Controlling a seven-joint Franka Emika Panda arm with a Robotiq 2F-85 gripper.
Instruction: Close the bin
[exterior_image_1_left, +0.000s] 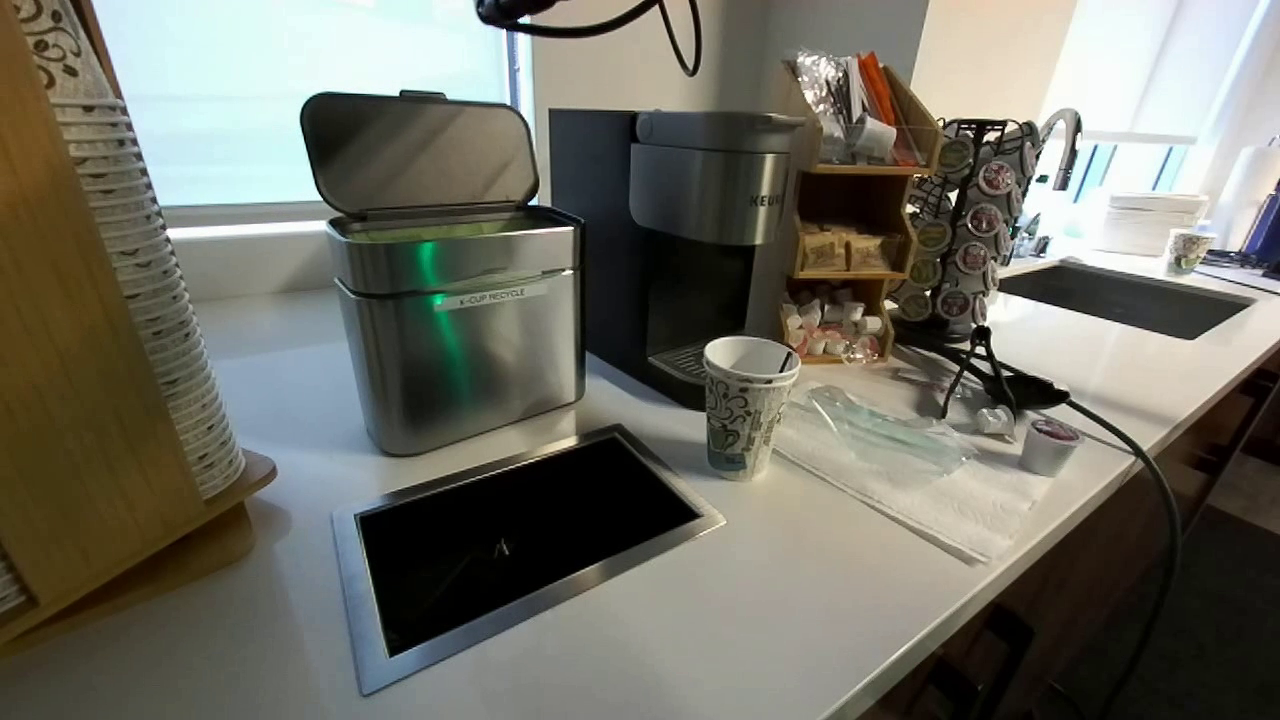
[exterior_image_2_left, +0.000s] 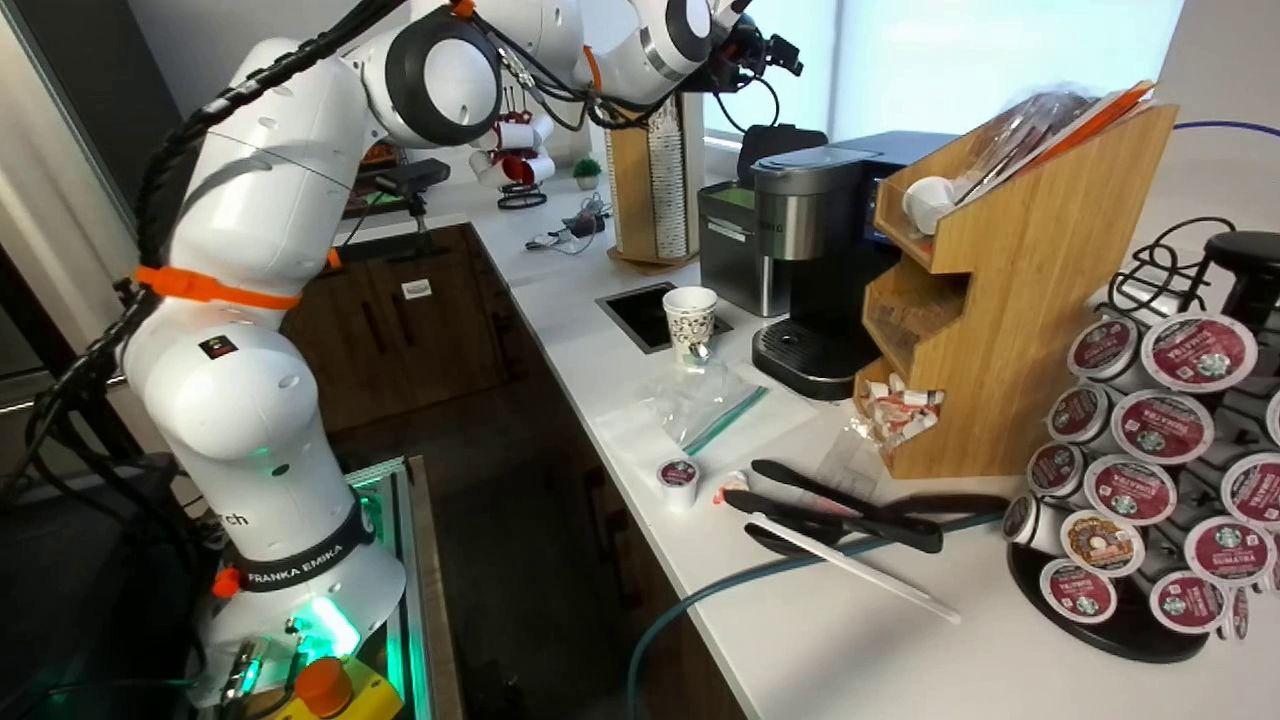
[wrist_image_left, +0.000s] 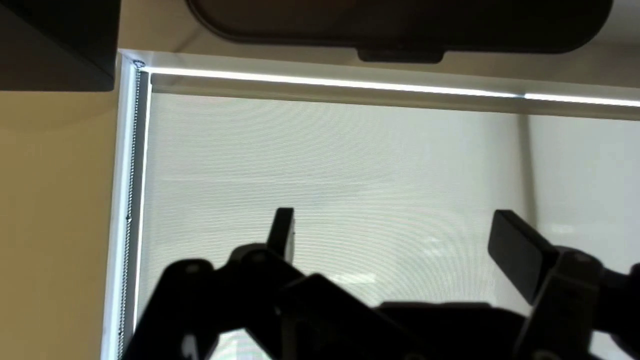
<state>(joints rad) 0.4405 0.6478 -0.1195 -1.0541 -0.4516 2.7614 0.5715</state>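
Note:
The bin (exterior_image_1_left: 470, 350) is a brushed-steel box standing on the white counter beside the coffee machine. Its grey lid (exterior_image_1_left: 420, 155) is raised and tilted back, and a green inside shows at the top. The bin (exterior_image_2_left: 728, 250) and its raised lid (exterior_image_2_left: 775, 145) also show in an exterior view, partly behind the coffee machine. My gripper (exterior_image_2_left: 785, 55) is in the air, higher than the lid. In the wrist view, which looks upside down, my gripper (wrist_image_left: 392, 220) has its fingers wide apart with nothing between them. The dark lid (wrist_image_left: 400, 22) lies along the top edge, apart from the fingers.
The coffee machine (exterior_image_1_left: 715, 200) stands right beside the bin. A framed black opening (exterior_image_1_left: 530, 540) lies in front, with paper cups (exterior_image_1_left: 745, 410) near it. A wooden holder with stacked cups (exterior_image_1_left: 150, 300) flanks the bin. A window blind (wrist_image_left: 325, 175) is behind.

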